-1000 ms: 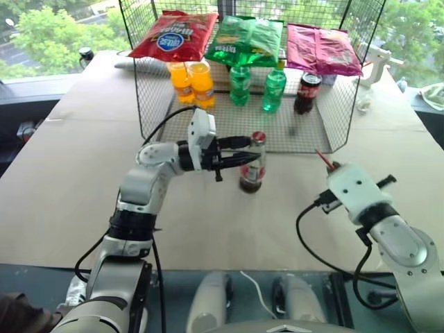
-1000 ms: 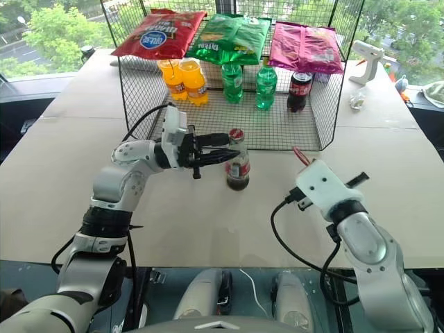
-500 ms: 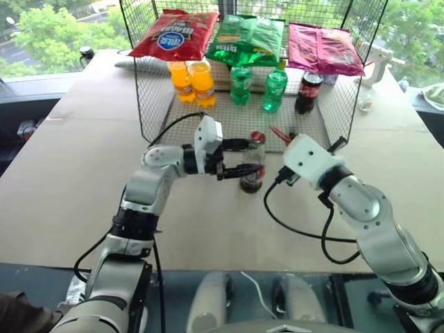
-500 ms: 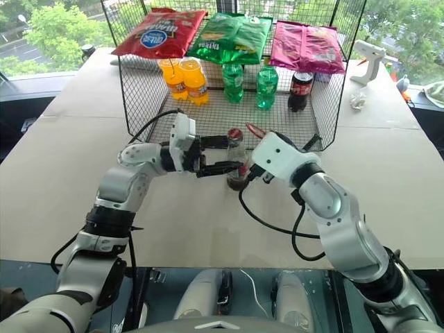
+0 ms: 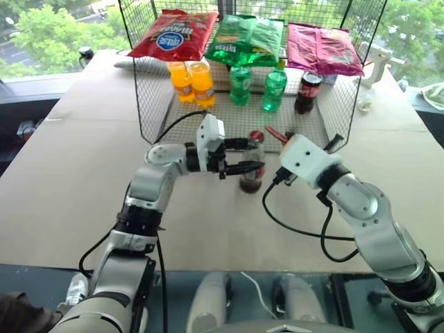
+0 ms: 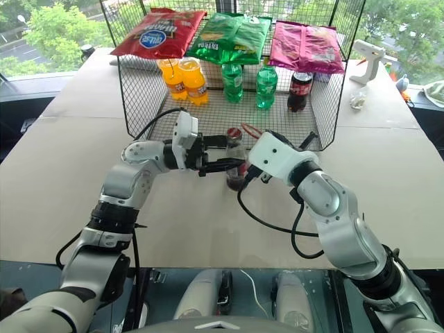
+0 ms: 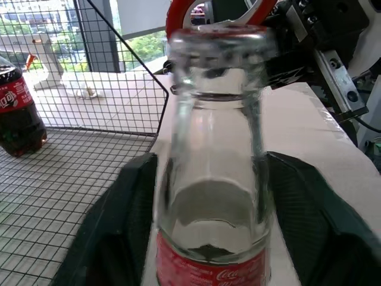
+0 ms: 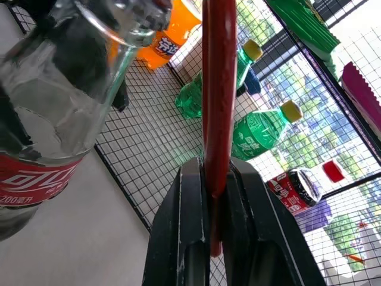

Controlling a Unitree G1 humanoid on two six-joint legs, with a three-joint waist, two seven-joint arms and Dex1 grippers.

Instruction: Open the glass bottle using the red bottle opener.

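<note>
So the glass bottle (image 5: 252,163) stands mid-table, left claw (image 5: 244,157) half-open around its neck, maybe not gripping. Right claw (image 8: 213,196) is clamped on the red bottle opener (image 8: 218,89), loop beside the cap (image 7: 217,33). Cap's still on, prying's left.

Bare table (image 5: 83,173) lay open on both sides of the glass bottle (image 5: 252,166) and in front of it. Just behind it, the wire basket (image 5: 149,104) blocked passage. The left tool (image 5: 251,155) crowded the bottle's sides.
</note>
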